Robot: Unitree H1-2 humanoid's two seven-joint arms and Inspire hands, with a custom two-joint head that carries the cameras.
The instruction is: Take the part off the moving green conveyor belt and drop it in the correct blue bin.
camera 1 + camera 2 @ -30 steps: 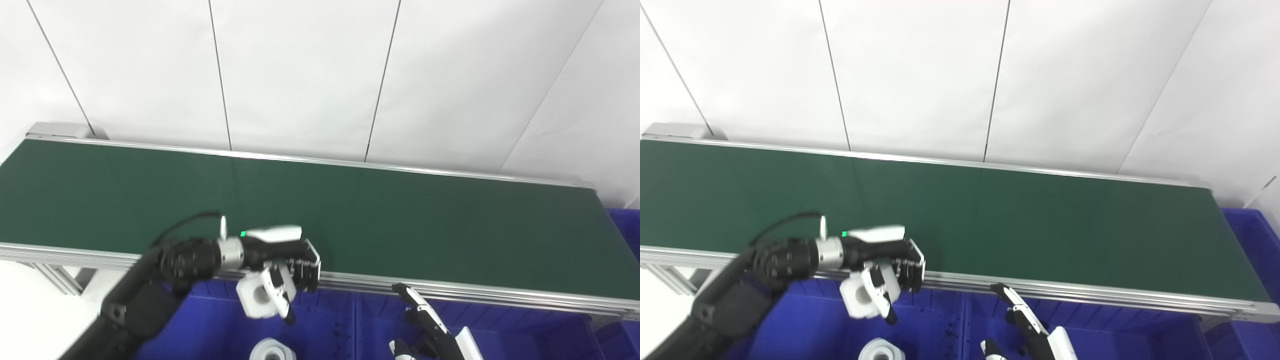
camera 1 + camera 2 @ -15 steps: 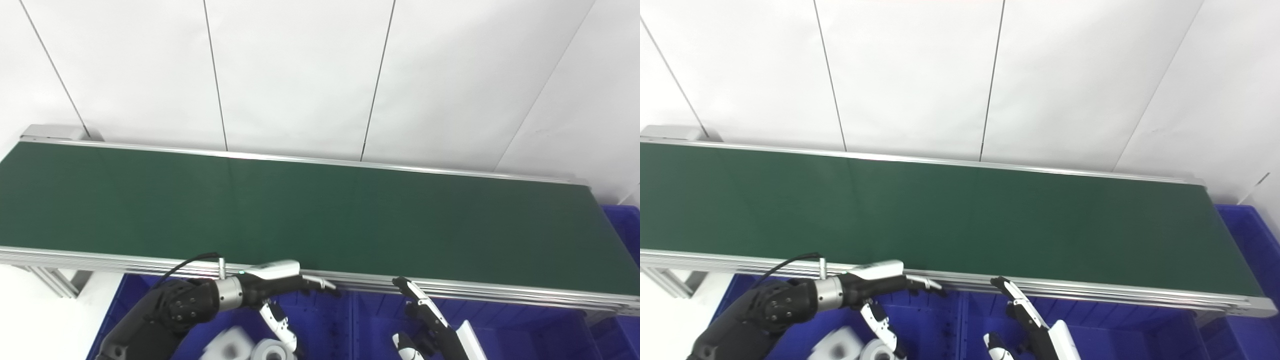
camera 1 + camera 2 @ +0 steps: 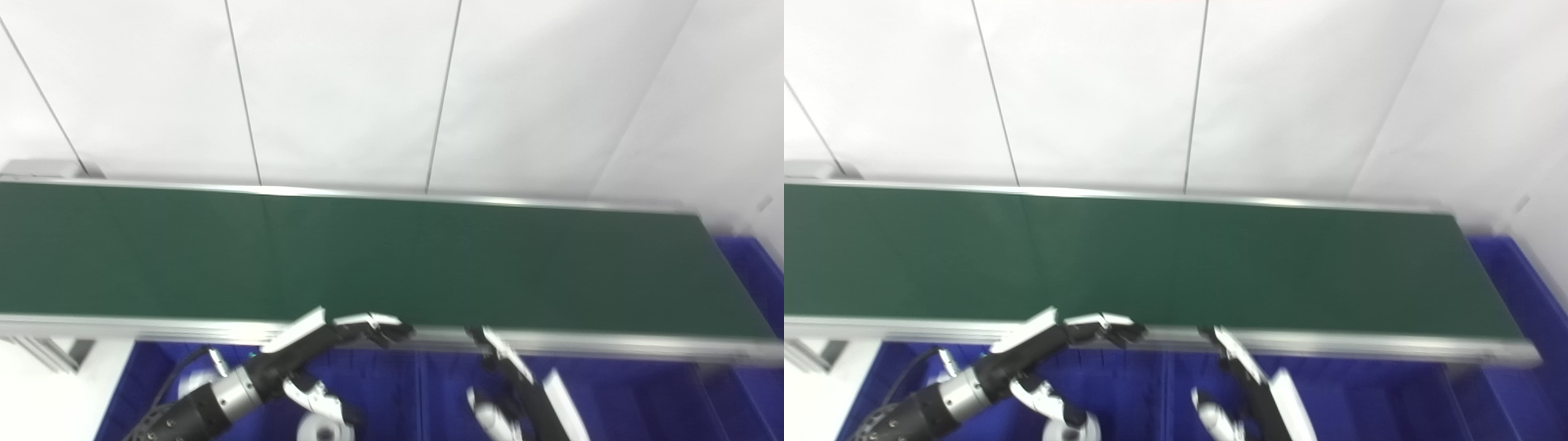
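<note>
No readable writing is seen. The left hand [image 3: 334, 352] is held spread, fingers apart, nothing gripped, over the blue bin [image 3: 392, 392] just below the green conveyor belt [image 3: 392, 257]. A white part [image 3: 324, 429] lies in the bin beneath it. The right hand [image 3: 508, 386] is blurred; its grip can't be told.

Non-task items I can log from the head cameras:

- White panelled wall [image 3: 343, 86] behind the line, divided by thin dark vertical seams.
- Grey metal housing [image 3: 43, 168] at the far left, against the wall.
- Aluminium support struts [image 3: 52, 355] at lower left.
- White floor [image 3: 43, 404] at bottom left.

Both views are slightly blurred.
</note>
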